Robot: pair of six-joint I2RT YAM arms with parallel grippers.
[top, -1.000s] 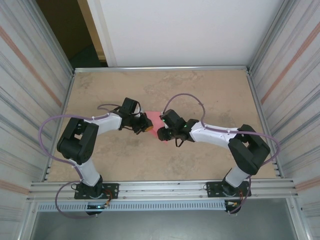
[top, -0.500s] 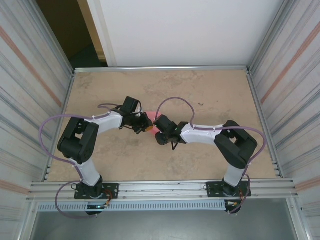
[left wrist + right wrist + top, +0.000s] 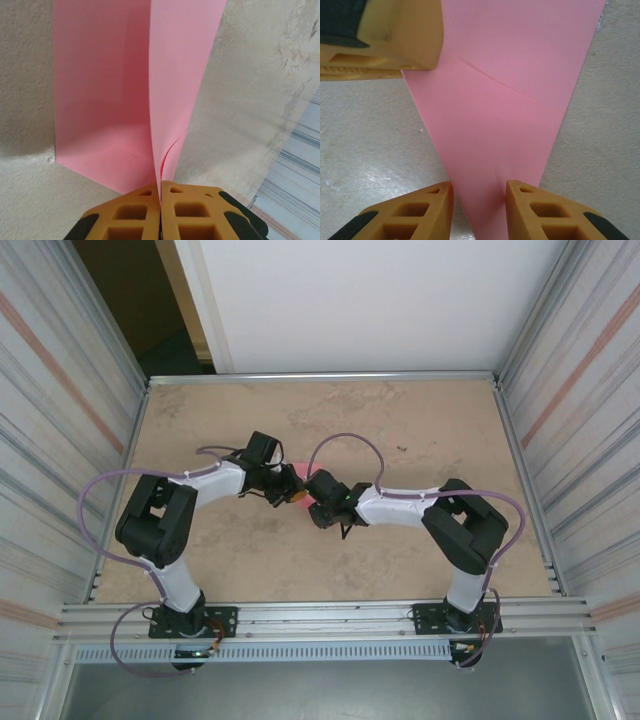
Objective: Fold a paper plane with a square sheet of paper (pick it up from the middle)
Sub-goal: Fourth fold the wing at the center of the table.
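The pink sheet of paper (image 3: 306, 480) lies folded at the table's middle, between my two grippers. In the left wrist view one layer of the paper (image 3: 100, 90) lies flat while another stands up in a curve. My left gripper (image 3: 161, 192) is shut on that raised fold's near edge. In the right wrist view the paper (image 3: 505, 100) carries a crease and tapers to a point. That point lies on the table between the spread fingers of my right gripper (image 3: 479, 196), which is open just above it. The left gripper's orange finger (image 3: 385, 40) sits at the paper's far left corner.
The tan tabletop (image 3: 420, 430) is boxed in by striped walls on the left (image 3: 60, 410) and right (image 3: 585, 410), with a white panel (image 3: 350, 300) behind. A metal rail (image 3: 320, 618) runs along the near edge by the arm bases.
My right arm has lowered and turned its gripper close to the left one over the paper's point, and its jaws have narrowed slightly. The left gripper has held still, shut on the fold.
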